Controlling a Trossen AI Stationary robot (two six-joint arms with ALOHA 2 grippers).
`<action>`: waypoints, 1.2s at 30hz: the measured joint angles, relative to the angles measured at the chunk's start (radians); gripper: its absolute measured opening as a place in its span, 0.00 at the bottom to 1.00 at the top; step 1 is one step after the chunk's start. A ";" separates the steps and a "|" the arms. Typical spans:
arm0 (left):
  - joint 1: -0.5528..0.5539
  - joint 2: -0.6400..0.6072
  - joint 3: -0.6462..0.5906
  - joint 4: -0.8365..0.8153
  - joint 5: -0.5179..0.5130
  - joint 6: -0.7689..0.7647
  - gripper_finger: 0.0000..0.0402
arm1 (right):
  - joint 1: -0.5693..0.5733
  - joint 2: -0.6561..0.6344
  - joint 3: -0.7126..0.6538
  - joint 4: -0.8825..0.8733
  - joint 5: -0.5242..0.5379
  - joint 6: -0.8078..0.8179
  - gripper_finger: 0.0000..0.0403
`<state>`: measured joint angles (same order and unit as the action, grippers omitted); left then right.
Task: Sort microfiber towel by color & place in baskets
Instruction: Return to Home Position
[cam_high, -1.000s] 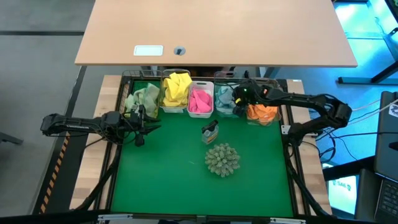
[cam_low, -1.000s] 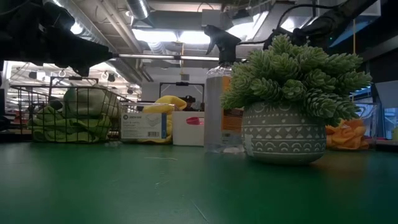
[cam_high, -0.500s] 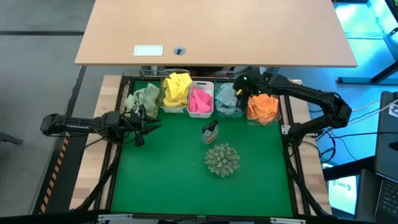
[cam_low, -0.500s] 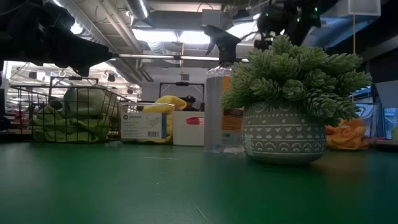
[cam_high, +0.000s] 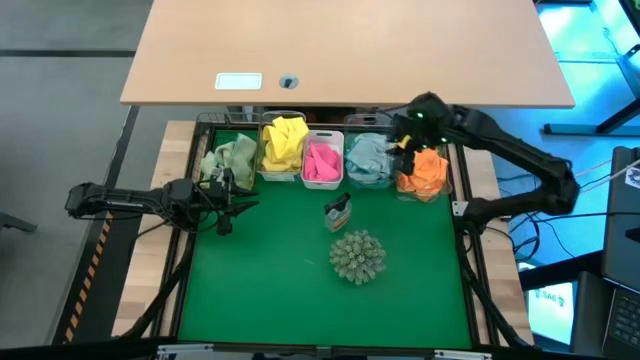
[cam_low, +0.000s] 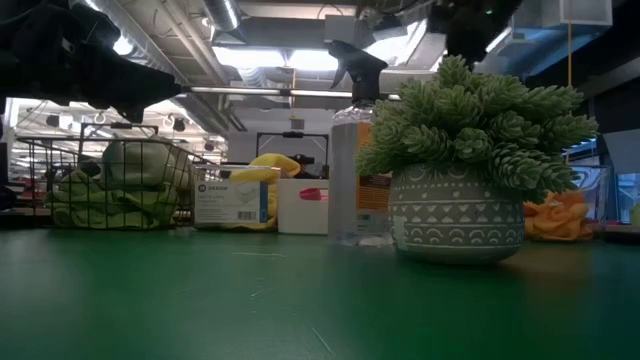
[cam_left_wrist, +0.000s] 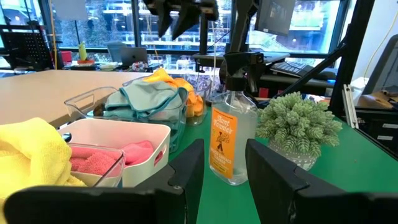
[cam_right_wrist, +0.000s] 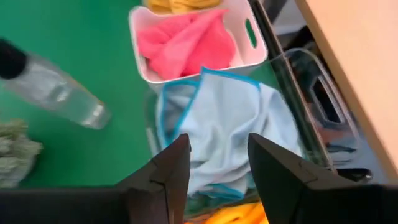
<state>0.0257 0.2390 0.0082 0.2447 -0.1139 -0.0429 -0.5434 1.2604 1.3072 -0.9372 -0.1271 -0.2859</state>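
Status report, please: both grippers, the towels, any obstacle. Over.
Left gripper open, empty, at left of table. Right gripper open, empty, above light blue towel in clear bin. Spray bottle and potted plant mid-table, apart from both grippers.

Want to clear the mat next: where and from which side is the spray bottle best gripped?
Probably take the spray bottle by its clear round body, below the black trigger, jaws level from the left arm's side: it stands upright, bins behind, potted plant in front.

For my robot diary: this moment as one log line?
right gripper: open, over light blue towel | left gripper: open, waits at left of mat
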 joint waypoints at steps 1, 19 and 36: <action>0.000 0.000 0.000 0.000 0.000 0.000 0.28 | 0.000 -0.028 -0.024 0.008 -0.015 0.010 0.40; 0.000 -0.022 0.000 0.004 -0.033 0.046 0.28 | 0.000 -0.702 -0.645 0.311 -0.124 0.221 0.40; 0.000 -0.166 0.000 -0.004 -0.039 0.133 0.28 | 0.000 -1.208 -0.703 0.317 -0.125 0.355 0.40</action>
<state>0.0257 0.0727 0.0078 0.2412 -0.1524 0.0898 -0.5438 0.0527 0.6041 -0.6205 -0.2517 0.0687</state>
